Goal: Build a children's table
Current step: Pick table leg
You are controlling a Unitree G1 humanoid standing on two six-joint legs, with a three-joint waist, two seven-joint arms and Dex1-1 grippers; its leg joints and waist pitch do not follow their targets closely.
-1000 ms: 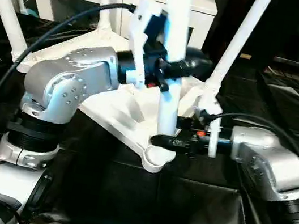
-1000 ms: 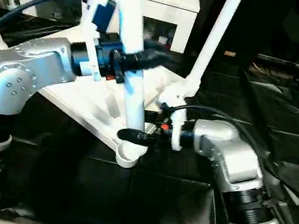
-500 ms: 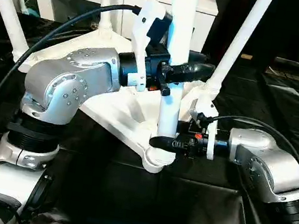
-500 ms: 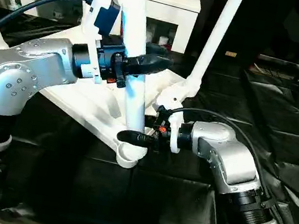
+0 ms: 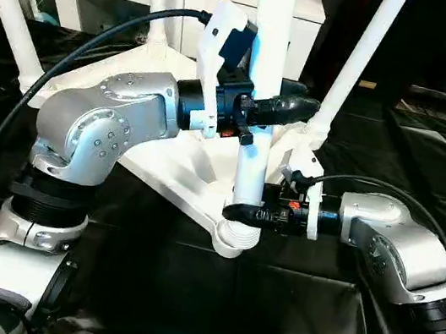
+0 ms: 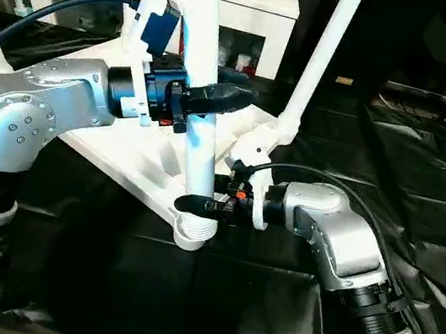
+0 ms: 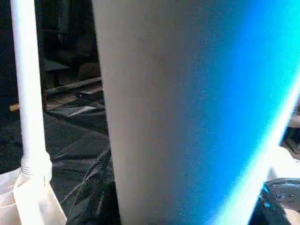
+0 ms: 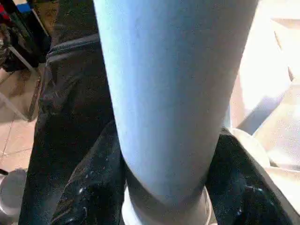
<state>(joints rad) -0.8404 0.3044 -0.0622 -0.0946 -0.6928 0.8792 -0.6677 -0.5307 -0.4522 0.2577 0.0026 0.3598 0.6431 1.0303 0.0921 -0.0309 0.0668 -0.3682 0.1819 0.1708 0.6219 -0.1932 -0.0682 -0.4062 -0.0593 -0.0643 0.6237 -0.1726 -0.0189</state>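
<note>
Both hands point(image 5: 259, 113) point(image 5: 243, 213) grip the upright leg point(image 5: 266, 71), foot in the corner socket point(image 5: 234, 236)

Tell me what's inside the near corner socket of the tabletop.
The fourth leg stands upright in the near corner socket, right gripper around its base; how deep it sits is hidden.

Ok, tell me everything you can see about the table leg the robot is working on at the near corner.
The leg is a smooth, all-white plastic tube, standing upright with its lower end in the round corner socket of the upturned table top. Its top runs out of the picture. The left gripper clasps it about midway up, and the right gripper closes around it low down, just above the socket. Three other legs already stand in the remaining corners.
</note>
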